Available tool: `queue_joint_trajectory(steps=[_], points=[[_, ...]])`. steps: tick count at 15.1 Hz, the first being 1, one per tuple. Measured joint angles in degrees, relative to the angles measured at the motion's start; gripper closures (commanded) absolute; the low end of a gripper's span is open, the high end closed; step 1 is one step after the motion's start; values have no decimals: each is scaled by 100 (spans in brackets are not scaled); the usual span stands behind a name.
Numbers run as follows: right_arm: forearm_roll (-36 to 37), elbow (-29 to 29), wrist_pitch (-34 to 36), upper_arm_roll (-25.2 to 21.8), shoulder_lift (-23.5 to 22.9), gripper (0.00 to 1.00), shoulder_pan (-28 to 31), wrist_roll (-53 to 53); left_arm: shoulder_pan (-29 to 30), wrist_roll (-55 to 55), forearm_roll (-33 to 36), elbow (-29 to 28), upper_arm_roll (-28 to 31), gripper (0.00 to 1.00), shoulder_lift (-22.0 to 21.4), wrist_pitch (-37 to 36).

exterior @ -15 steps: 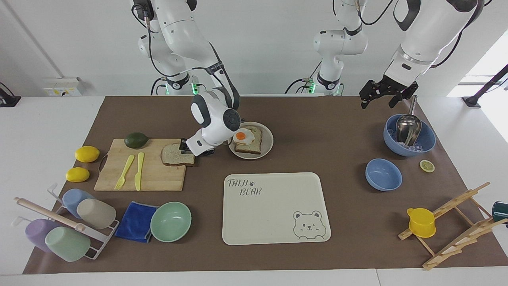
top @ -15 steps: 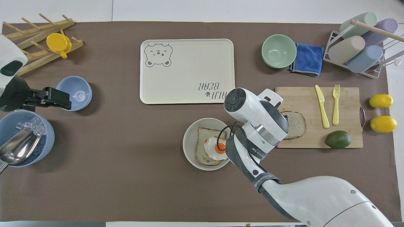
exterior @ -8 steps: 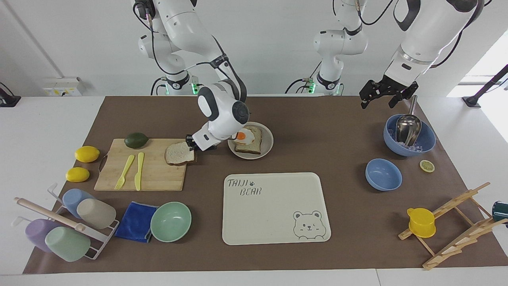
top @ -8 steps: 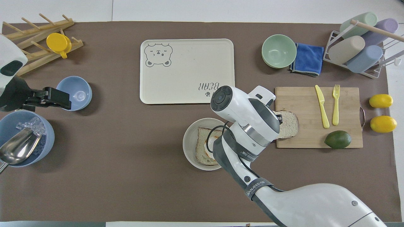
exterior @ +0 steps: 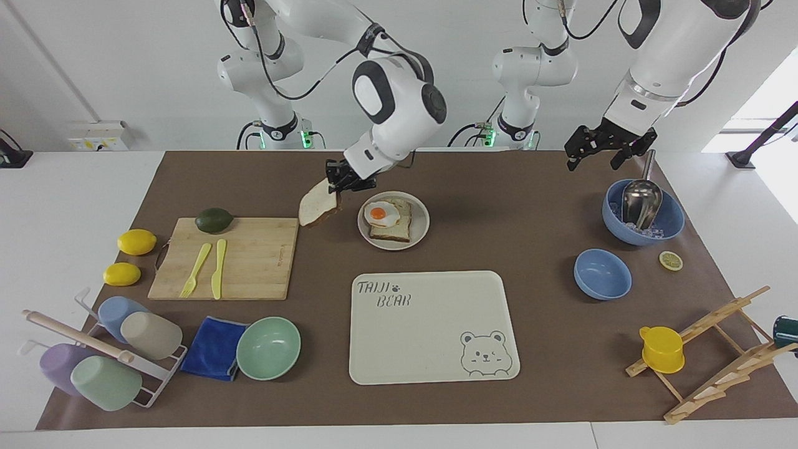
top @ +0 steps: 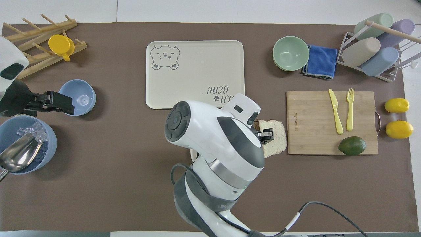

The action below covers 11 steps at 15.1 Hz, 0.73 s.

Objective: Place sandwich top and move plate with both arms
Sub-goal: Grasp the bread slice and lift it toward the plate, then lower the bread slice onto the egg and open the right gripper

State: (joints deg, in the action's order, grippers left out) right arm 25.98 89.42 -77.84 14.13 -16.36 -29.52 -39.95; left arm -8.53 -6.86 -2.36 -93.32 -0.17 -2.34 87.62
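Observation:
My right gripper (exterior: 341, 178) is shut on one edge of the sandwich top (exterior: 317, 204), a speckled bread slice that hangs tilted in the air. It is over the bare mat between the cutting board (exterior: 249, 262) and the plate (exterior: 421, 235). The overhead view shows the slice (top: 276, 140) in the gripper (top: 267, 135). The beige plate holds a bread slice with a fried egg (exterior: 381, 214). In the overhead view my right arm covers nearly the whole plate. My left gripper (exterior: 600, 151) waits open in the air over the table by the ice bowl (exterior: 670, 227), also seen from overhead (top: 61, 101).
The bear tray (exterior: 430, 324) lies farther from the robots than the plate. A yellow knife (exterior: 217, 268), a fork and an avocado (exterior: 214, 219) are on the board, with two lemons beside it. The ice bowl holds a metal scoop (exterior: 640, 199). A small blue bowl (exterior: 601, 273), mint bowl (exterior: 268, 347), cup rack and wooden rack stand around.
My right gripper has lifted the sandwich top off the cutting board and carried it up and toward the plate. The slice now hangs tilted. The left arm has not moved.

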Motion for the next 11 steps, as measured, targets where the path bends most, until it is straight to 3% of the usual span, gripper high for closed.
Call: queue_joint_trajectory(steps=[4,11], points=[[-725,8,-903,99,-29,100,-9,-136,0,0,0,0,0,0,0,0],[-934,465,-1398,112,-131,100,-149,-618,0,0,0,0,0,0,0,0]])
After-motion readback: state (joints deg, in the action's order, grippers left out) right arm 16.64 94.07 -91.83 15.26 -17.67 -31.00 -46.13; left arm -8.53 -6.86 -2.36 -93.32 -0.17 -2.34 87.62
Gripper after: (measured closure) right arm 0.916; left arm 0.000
